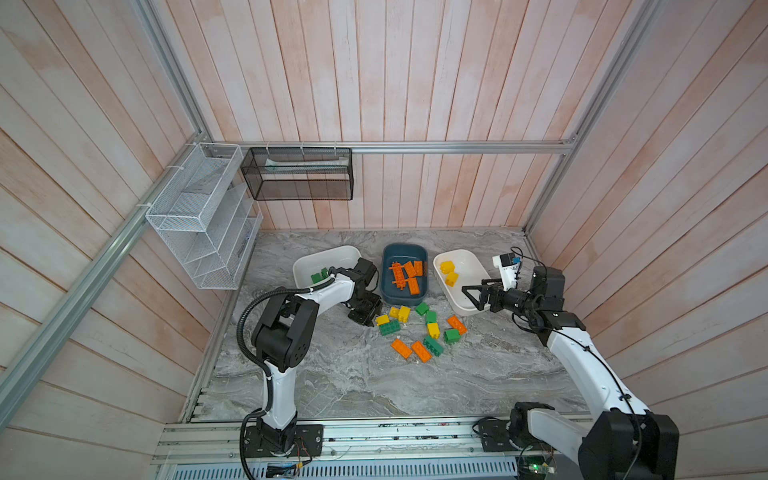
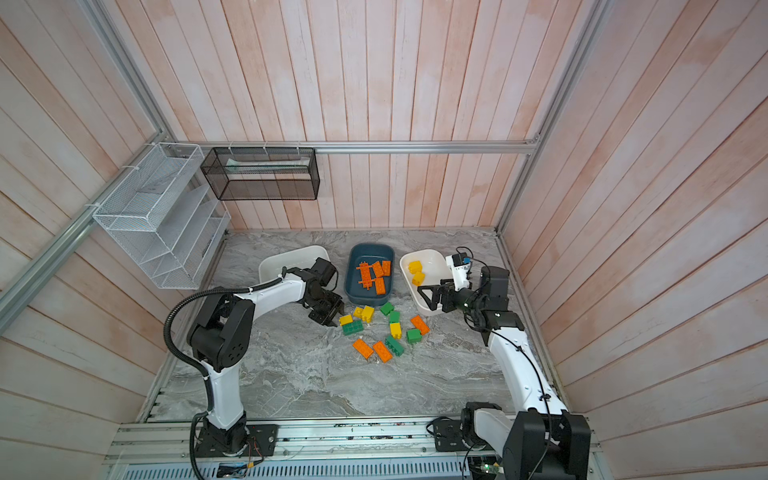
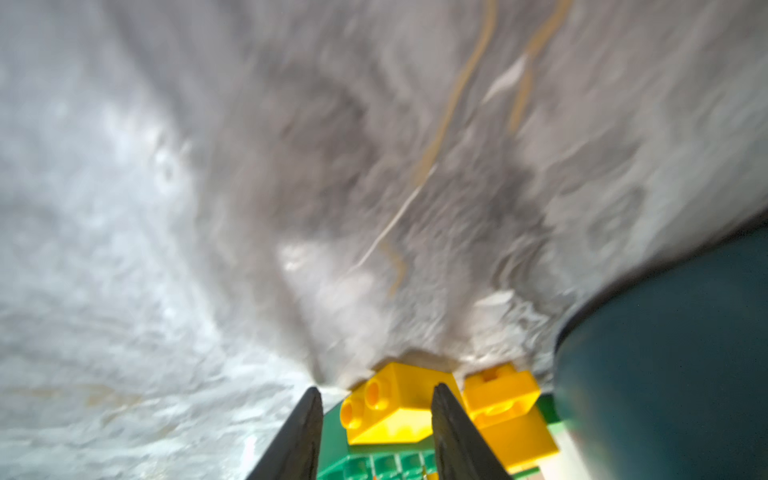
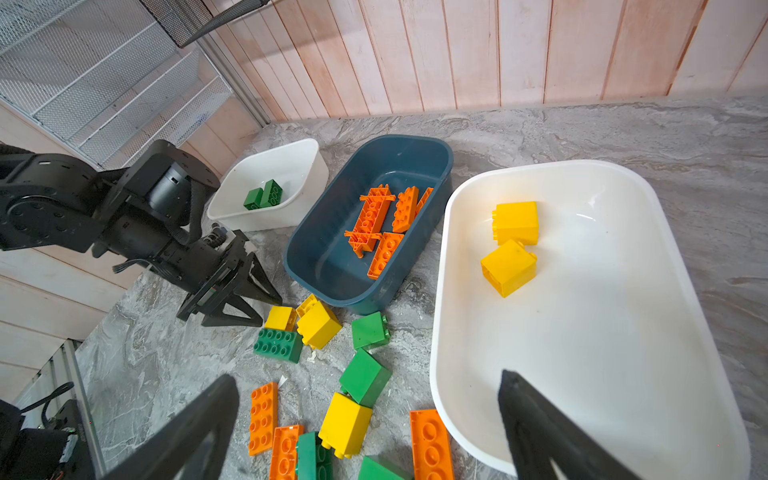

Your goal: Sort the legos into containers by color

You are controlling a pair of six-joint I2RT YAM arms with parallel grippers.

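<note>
Grey marble-look table (image 1: 353, 386), plank walls, white wire rack (image 1: 199, 216) and black mesh basket (image 1: 297, 174) hung at back left. Back row, left to right: left white tub (image 1: 328, 252) with two green bricks (image 4: 264, 194), teal tub (image 1: 405, 248) with several orange pieces (image 1: 407, 276), right white tub (image 1: 459, 254) with two yellow bricks (image 1: 449, 272). About a dozen loose legos (image 1: 433, 330), mixed colours, lie on the table just in front of the teal tub. Left gripper (image 3: 376, 390) is low at the left edge of that pile, jaws partway apart, straddling a yellow brick (image 3: 399, 415) that touches a green oblong brick (image 1: 389, 328). A gap shows on one side, so no firm grip is visible. Right gripper (image 1: 471, 298) is spread wide, empty, above the near end of the right white tub.
</note>
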